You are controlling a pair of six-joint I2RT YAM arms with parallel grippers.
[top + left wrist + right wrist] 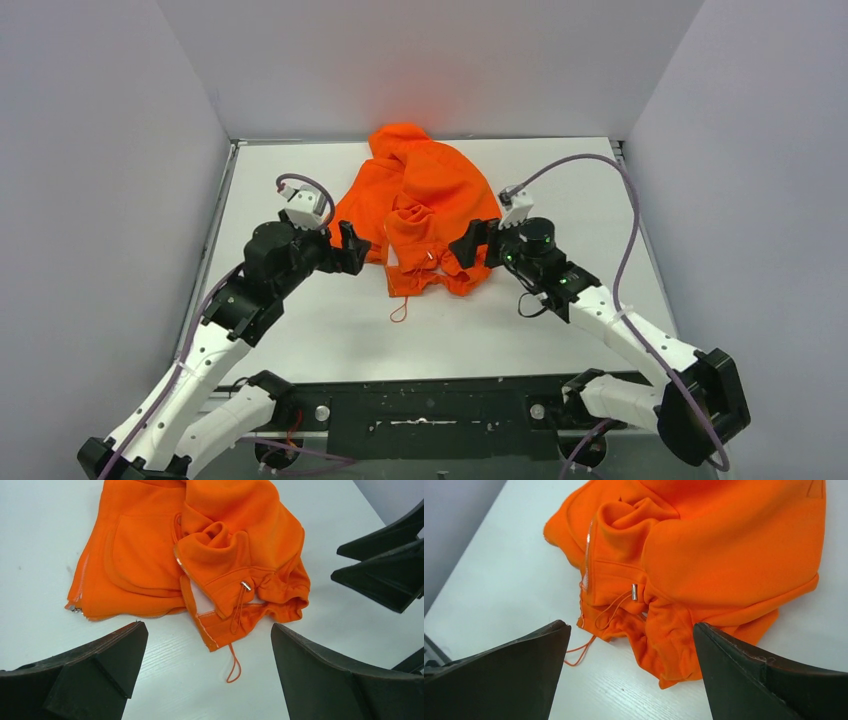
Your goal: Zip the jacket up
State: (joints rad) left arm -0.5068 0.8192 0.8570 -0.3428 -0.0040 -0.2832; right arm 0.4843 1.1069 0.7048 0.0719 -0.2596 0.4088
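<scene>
The bright orange jacket (420, 205) lies crumpled on the white table (330, 330), folded over itself, its light zipper (187, 572) open along the near edges. A thin orange cord (399, 310) trails toward me, with a small metal stopper (245, 585). My left gripper (352, 248) is open and empty, just left of the jacket. My right gripper (470, 243) is open and empty, at the jacket's right near edge. The jacket also shows in the left wrist view (150, 555) and the right wrist view (724, 545), with the zipper (587, 550) and cord (579, 652) there too.
Grey walls (110, 180) close in the table on the left, back and right. A black mounting bar (430, 410) runs along the near edge between the arm bases. The right gripper's fingers (385, 565) show in the left wrist view.
</scene>
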